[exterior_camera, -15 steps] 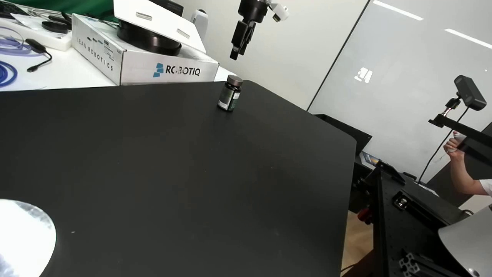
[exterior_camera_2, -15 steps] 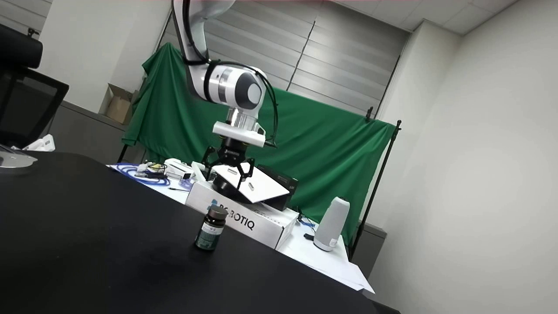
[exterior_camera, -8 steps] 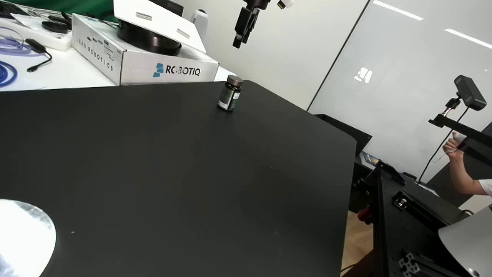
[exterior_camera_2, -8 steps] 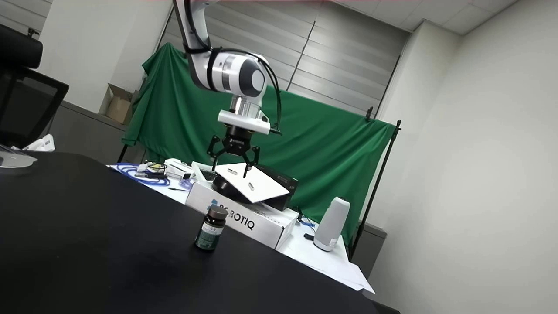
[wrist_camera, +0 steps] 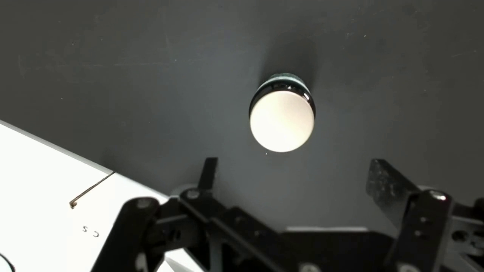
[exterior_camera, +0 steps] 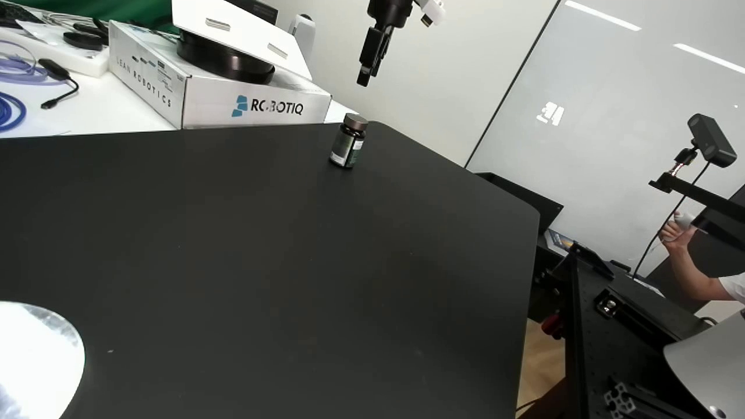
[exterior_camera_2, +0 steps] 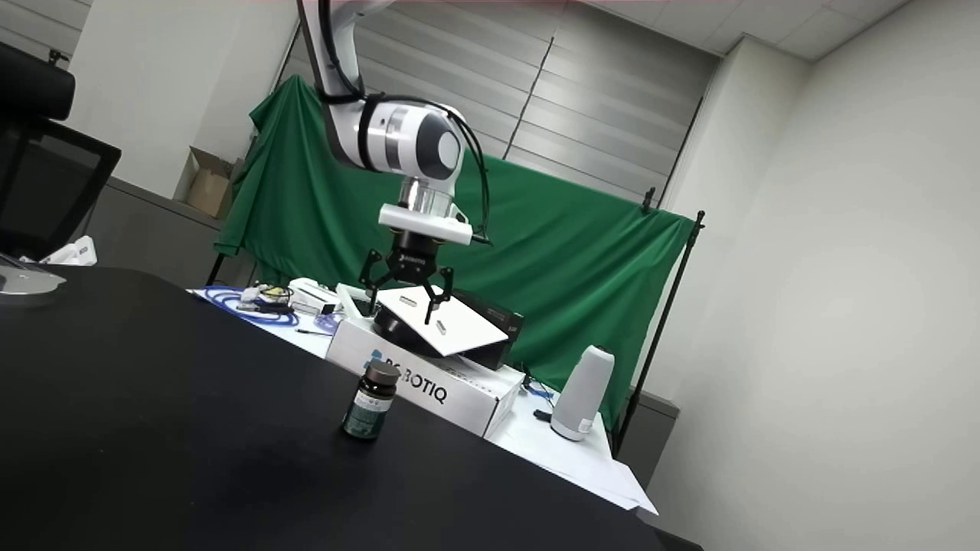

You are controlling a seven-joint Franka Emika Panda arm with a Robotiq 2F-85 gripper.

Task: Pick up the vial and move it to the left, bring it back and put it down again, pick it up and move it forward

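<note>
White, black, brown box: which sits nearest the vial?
The white box printed ROBOTIQ, just behind the vial in an exterior view. The black box stands farther back; the brown box is farthest, beside the green drape.

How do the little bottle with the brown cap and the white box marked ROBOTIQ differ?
The bottle is dark and rounded; the box is white and square-cornered. The bottle is far smaller than the box. The bottle stands upright on the black table, while the box sits on a white surface. What they share: both simply rest there, and neither is held.
</note>
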